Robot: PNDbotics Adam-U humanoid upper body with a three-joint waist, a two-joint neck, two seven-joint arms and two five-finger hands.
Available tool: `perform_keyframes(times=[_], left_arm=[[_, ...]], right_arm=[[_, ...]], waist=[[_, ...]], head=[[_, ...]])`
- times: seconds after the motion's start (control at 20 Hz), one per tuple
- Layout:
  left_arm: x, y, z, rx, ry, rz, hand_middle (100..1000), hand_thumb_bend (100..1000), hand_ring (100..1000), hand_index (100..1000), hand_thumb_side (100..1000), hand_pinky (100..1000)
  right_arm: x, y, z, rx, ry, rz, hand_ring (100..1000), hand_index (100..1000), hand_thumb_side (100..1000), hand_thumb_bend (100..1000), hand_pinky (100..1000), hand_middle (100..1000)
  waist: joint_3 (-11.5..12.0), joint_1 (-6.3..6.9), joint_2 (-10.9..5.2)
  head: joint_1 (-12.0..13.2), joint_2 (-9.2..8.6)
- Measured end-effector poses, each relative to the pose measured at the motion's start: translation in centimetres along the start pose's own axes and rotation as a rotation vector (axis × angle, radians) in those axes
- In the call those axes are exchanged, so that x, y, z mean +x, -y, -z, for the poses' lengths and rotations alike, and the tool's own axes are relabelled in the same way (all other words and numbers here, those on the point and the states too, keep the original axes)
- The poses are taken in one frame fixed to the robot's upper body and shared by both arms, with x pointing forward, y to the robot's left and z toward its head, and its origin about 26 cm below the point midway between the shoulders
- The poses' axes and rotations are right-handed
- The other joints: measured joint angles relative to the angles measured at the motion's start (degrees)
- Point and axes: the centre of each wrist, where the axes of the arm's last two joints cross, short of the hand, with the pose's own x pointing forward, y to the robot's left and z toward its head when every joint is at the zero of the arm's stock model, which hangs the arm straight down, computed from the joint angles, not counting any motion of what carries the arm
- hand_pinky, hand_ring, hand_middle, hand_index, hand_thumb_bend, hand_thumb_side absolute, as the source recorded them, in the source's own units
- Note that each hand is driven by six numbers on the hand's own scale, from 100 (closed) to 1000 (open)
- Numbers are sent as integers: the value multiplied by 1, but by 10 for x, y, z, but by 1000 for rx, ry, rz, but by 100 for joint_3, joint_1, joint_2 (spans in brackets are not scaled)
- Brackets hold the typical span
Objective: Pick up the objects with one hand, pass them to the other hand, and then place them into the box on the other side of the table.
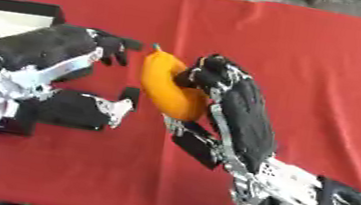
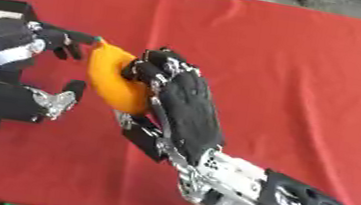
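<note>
The right hand reached in from the near right, its fingers curled round an orange fruit and holding it above the red cloth near the table's middle. The left hand came from the left with fingers and thumb spread apart, open toward the fruit and just beside it. The fruit lay at a slant, smooth, with a small green tip at its far end. A box with black walls sat at the far left.
</note>
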Motion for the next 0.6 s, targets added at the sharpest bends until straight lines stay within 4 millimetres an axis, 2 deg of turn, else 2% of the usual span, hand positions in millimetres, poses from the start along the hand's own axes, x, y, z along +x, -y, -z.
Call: perform_keyframes(times=[0.05, 0.2, 0.25, 0.55, 0.6], left_arm=[[-1, 1, 0, 3, -2, 2, 778, 100, 796, 991, 684, 917], [-4, 3, -2, 5, -10, 8, 784, 100, 806, 990, 800, 926], [-5, 5, -2, -1, -9, 11, 782, 100, 808, 986, 866, 926], [-11, 8, -4, -77, 11, 39, 775, 100, 808, 976, 1000, 924], [-11, 8, -5, -88, 14, 40, 774, 100, 807, 977, 1000, 922]], right_arm=[[0, 0, 0, 2, -2, -1, 578, 477, 100, 100, 270, 361], [0, 0, -1, 7, -7, -2, 577, 477, 100, 100, 268, 361], [0, 0, -2, 8, -8, -2, 577, 477, 100, 100, 268, 361], [0, -1, -2, 9, -5, -3, 577, 477, 100, 100, 276, 362], [0, -1, -2, 9, -3, -3, 576, 477, 100, 100, 275, 361]], waist=[[0, 0, 0], [0, -4, 0], [0, -6, 1], [-4, -16, 11], [-5, -16, 11]], head=[[2, 0], [5, 2], [7, 2], [7, 44], [5, 45]])
